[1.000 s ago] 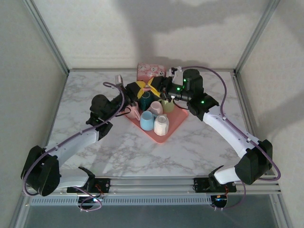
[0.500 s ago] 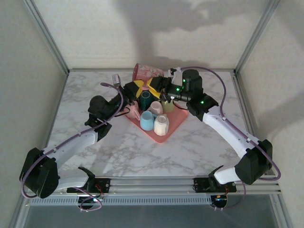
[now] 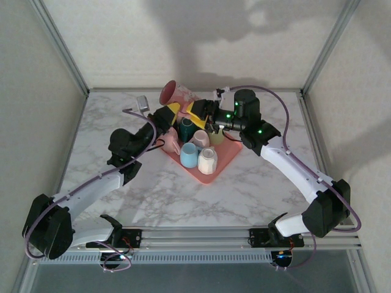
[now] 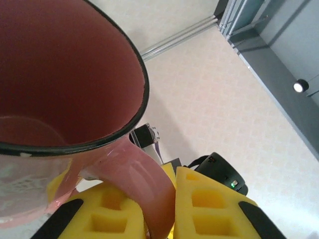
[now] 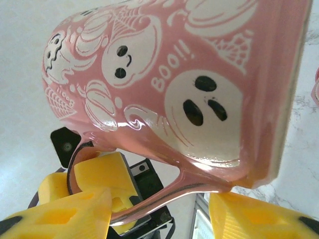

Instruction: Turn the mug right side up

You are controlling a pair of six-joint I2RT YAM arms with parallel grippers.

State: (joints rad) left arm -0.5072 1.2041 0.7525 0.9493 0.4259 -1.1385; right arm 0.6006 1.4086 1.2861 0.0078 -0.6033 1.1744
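The mug (image 3: pixel 174 94) now hangs up off the surface (image 3: pixel 183 195), just above your left gripper (image 3: pixel 173 110). It is tipped over with its mouth turned up and to the left. A second ago it was already held high off the surface; half a second ago it was just starting to tip. Your left arm has risen and swung left with it.

In the left wrist view the mug's dark rim and pink inside (image 4: pixel 60 74) loom above the left gripper (image 4: pixel 159 204). The handle (image 4: pixel 149 189) runs down between the two yellow fingers (image 4: pixel 209 209), which are clamped on it.

In the right wrist view the ghost-printed side of the mug (image 5: pixel 174 74) lies across the frame, with its base towards the right. Its handle (image 5: pixel 164 194) curves down between the yellow fingers (image 5: pixel 65 214) of your right gripper (image 5: pixel 159 219). Those fingers stand well apart, with a clear gap on the right-hand side, so you no longer grip the mug with that gripper.

From above, your right gripper (image 3: pixel 194 108) sits just to the right of the left one, below the mug's base. The right arm has barely shifted over the second.

Nearer you than both grippers, the cups (image 3: pixel 198 149) on the tray stand as they did before.
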